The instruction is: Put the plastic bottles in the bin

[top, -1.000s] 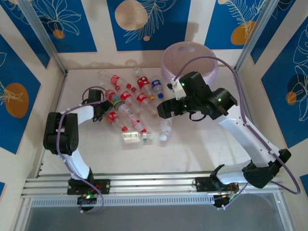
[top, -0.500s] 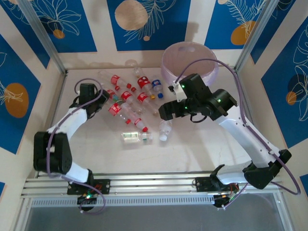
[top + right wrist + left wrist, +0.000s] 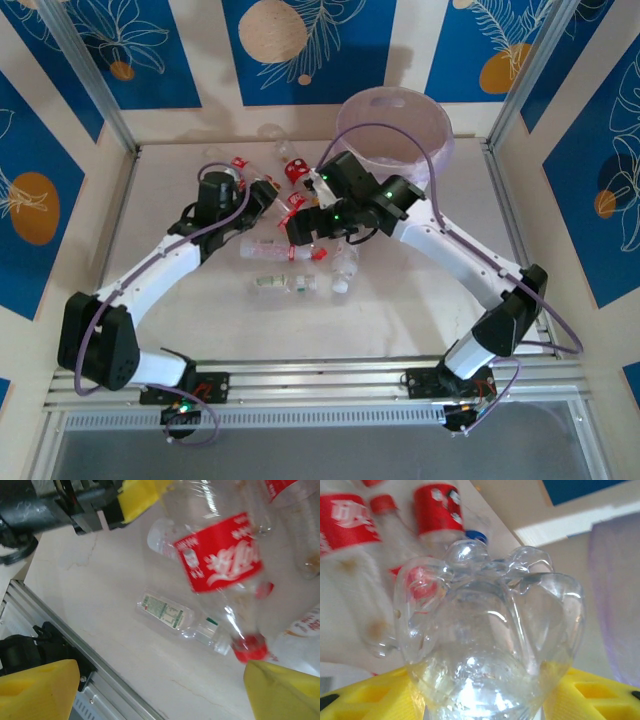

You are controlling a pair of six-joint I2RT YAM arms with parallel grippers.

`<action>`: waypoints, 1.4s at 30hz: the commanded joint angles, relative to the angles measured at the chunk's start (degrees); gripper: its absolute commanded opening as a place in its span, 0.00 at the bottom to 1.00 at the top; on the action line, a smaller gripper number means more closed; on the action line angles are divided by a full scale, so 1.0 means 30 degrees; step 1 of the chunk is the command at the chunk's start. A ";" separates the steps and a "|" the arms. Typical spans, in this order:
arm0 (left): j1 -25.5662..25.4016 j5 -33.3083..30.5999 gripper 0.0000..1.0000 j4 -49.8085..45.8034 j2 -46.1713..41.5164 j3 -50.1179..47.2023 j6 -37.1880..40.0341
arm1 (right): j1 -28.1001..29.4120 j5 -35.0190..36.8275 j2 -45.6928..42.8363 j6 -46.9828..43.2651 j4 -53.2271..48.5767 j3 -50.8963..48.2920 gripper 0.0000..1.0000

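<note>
Top view: the plastic bottles [image 3: 275, 248] lie scattered mid-frame on the table, with the bin [image 3: 420, 125] to their upper right. The left claw [image 3: 265, 193] and right claw [image 3: 300, 228] hang close together over the heap.

Left wrist view: the left claw [image 3: 485, 692] is clamped on a clear bottle [image 3: 490, 630] that fills the centre. The bin [image 3: 617, 605] is at the right edge.

Right wrist view: the right claw [image 3: 160, 680] gapes wide at the bottom corners. A red-labelled bottle [image 3: 220, 560] sits above it, upper centre, held by the left claw. A green-labelled bottle [image 3: 167, 611] lies mid-frame.
</note>
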 commanded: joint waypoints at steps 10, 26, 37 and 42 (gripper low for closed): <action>-0.0572 0.1259 0.58 0.0060 -0.0971 0.0110 -0.0023 | -0.0387 0.2855 0.1924 -0.0982 -0.0479 0.1153 0.86; -0.0679 0.2968 0.57 0.1101 0.0234 0.0342 -0.0127 | -0.1014 0.2087 0.3867 -0.3433 0.1360 0.0692 0.86; -0.0688 0.2953 0.56 0.1218 0.0299 0.0213 -0.0217 | -0.1533 0.1895 0.4548 -0.3953 0.3228 -0.0219 0.75; -0.0689 0.2820 0.57 0.1636 0.0343 -0.0049 -0.0451 | -0.1570 0.1515 0.4163 -0.3763 0.3730 -0.0947 0.67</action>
